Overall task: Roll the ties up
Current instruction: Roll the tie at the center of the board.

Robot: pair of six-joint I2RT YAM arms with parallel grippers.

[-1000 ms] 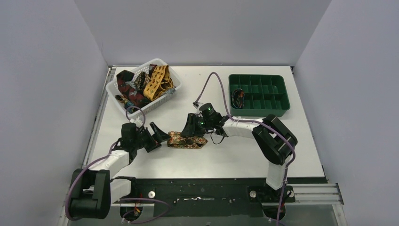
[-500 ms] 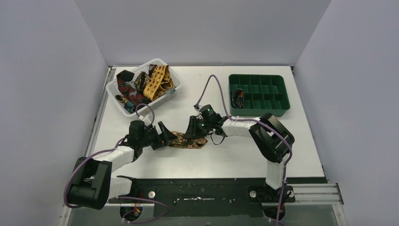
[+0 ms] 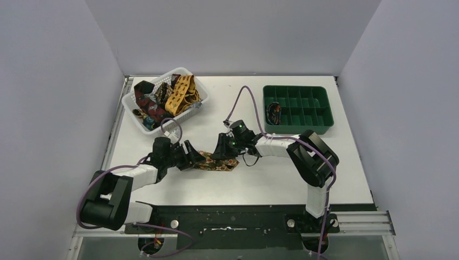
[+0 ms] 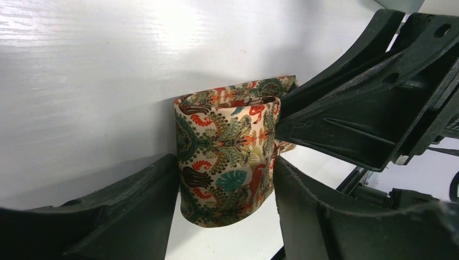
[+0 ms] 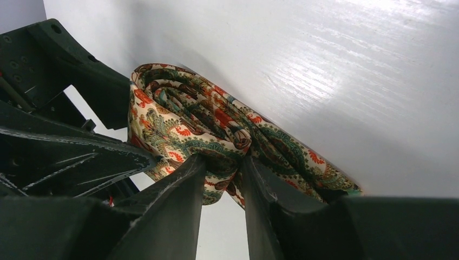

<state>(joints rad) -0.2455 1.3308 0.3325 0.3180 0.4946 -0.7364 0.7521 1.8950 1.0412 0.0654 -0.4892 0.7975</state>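
Note:
A brown-orange multicolour tie (image 3: 215, 162) lies folded in a loose bundle on the white table (image 3: 270, 179) between the two arms. My right gripper (image 3: 225, 154) is shut on its folds, the fabric (image 5: 216, 124) pinched between the two fingers (image 5: 178, 200). My left gripper (image 3: 195, 156) is open and straddles the bundle's left end (image 4: 227, 157), one finger (image 4: 130, 206) at each side and touching or nearly touching it. More ties, dark red (image 3: 147, 98) and mustard yellow (image 3: 182, 94), lie in a white basket (image 3: 190, 75).
The basket stands at the back left. A green compartment tray (image 3: 319, 127) stands at the back right with a small dark coil (image 3: 274, 112) in one cell. Purple cables (image 3: 238, 103) loop over both arms.
My left gripper has moved right along the table until its open fingers came round the tie's left end. The right gripper has closed further on the tie, barely moving.

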